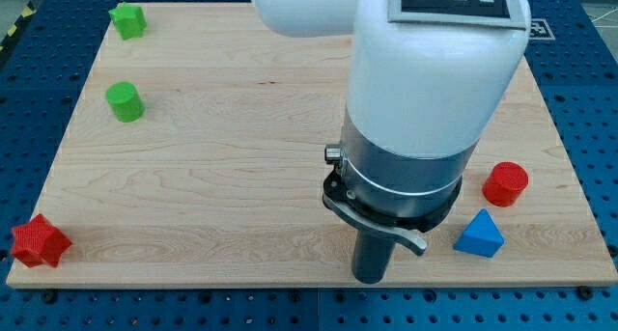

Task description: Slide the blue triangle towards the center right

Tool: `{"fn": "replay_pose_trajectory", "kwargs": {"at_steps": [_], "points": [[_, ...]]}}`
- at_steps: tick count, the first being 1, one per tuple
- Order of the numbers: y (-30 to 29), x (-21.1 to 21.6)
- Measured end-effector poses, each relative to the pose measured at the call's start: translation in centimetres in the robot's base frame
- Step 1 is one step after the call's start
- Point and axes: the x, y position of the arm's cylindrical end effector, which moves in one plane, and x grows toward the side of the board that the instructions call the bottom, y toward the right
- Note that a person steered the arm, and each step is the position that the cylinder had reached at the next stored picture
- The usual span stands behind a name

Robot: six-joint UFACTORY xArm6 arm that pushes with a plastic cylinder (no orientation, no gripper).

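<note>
The blue triangle [480, 234] lies near the board's bottom right corner. A red cylinder [505, 183] stands just above and to the right of it. My rod comes down from the big white arm in the middle right, and my tip [371, 279] rests on the board near its bottom edge, a good way left of the blue triangle and not touching it.
A green star-like block [127, 20] sits at the top left corner, a green cylinder [125, 101] below it, and a red star block [40, 241] at the bottom left corner. The wooden board [222, 177] lies on a blue perforated table. The arm hides part of the board's upper middle.
</note>
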Motion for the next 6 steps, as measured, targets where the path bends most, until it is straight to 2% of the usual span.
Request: {"fn": "replay_pose_trajectory", "kwargs": {"at_steps": [3, 4, 5, 6], "points": [[4.3, 0.0], [11.1, 0.0], [13.7, 0.0], [13.7, 0.0]]}}
